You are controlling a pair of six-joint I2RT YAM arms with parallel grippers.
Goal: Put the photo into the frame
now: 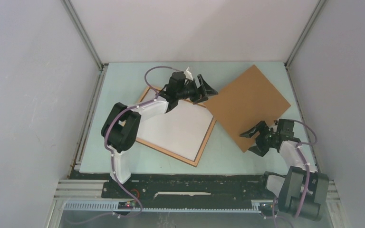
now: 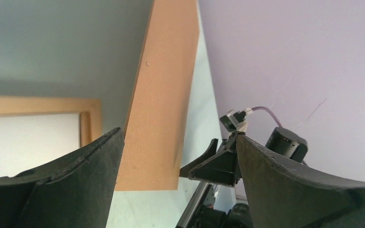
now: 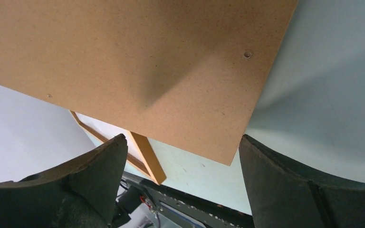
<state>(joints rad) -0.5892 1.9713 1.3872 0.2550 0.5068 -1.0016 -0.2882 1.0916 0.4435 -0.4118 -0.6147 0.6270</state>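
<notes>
The frame lies flat on the pale green desk, left of centre and turned at an angle. The photo lies inside the frame and shows only a plain white face. Just to the right, a brown board is tilted, its left side raised off the desk, also at an angle, and its left corner is above the frame's far right corner.

The left tool hangs at that raised corner. Its jaws are spread wide and hold nothing. In the left wrist view the board's edge runs up between the two black fingers, with a corner of the frame and the white photo to the left.

The right tool sits at the board's near corner, also spread wide and empty. From its wrist camera, that corner of the board points down between the fingers, and a piece of the frame shows beneath. Whether the fingers touch the board I cannot tell.
</notes>
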